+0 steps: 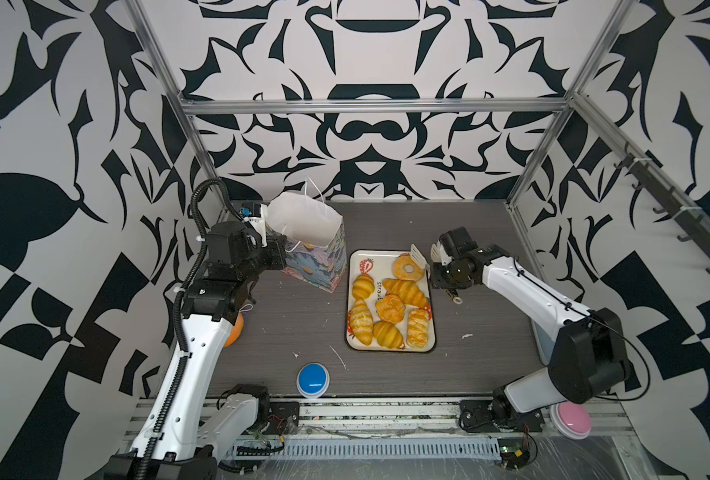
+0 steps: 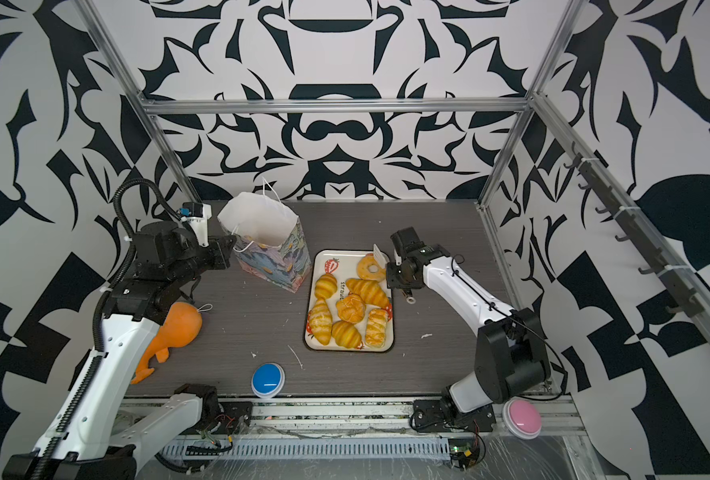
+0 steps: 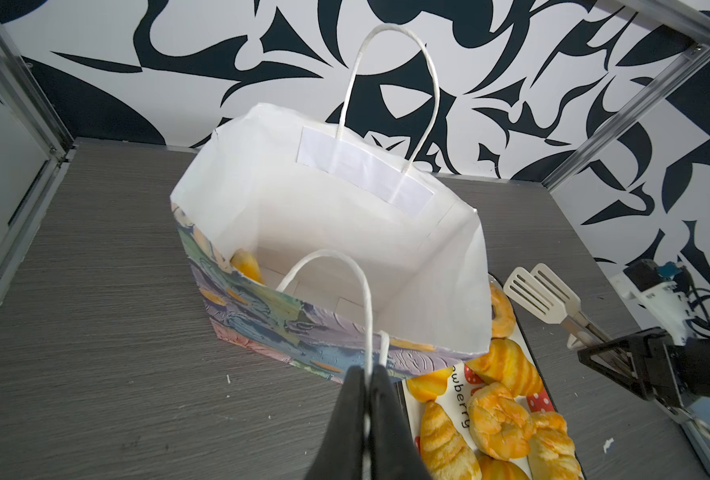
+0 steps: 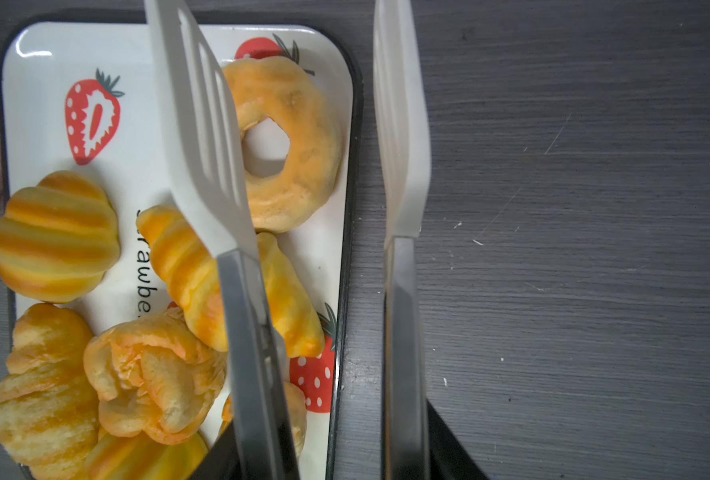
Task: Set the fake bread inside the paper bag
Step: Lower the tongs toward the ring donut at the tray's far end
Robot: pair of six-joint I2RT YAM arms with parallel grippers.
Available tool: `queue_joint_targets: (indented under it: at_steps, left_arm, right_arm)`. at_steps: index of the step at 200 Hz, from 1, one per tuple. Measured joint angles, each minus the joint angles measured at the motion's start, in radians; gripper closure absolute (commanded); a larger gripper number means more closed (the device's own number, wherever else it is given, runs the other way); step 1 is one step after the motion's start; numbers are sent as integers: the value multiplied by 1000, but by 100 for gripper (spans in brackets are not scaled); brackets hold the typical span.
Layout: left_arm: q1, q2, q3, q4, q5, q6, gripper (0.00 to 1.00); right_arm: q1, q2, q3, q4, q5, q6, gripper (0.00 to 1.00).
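the paper bag (image 3: 261, 216) stands upright and open beside the tray (image 1: 380, 266). one piece of fake bread (image 3: 247, 264) lies in its corner; its front wall may hide more. seven pastries (image 1: 390, 309) sit on the tray, printed "strawberry" (image 3: 461, 405), read in parts. the left gripper (image 3: 369, 374) is pinched on the bag's near cord handle (image 3: 336, 266). the right gripper (image 4: 332, 440) clasps tongs (image 4: 203, 145), blades apart, one above the doughnut (image 4: 299, 137).

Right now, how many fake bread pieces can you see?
8. Seven on the tray: doughnut, round bun, plaited pastry, four croissants. One more piece lies inside the paper bag; others may be hidden there.
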Motion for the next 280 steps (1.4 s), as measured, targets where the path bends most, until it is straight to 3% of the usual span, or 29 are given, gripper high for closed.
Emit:
queue_joint_targets:
  at_steps: [280]
  left_arm:
    - [0,0,0,-3,0,0,90]
  right_arm:
    - [0,81,-25,44,-26,3,54]
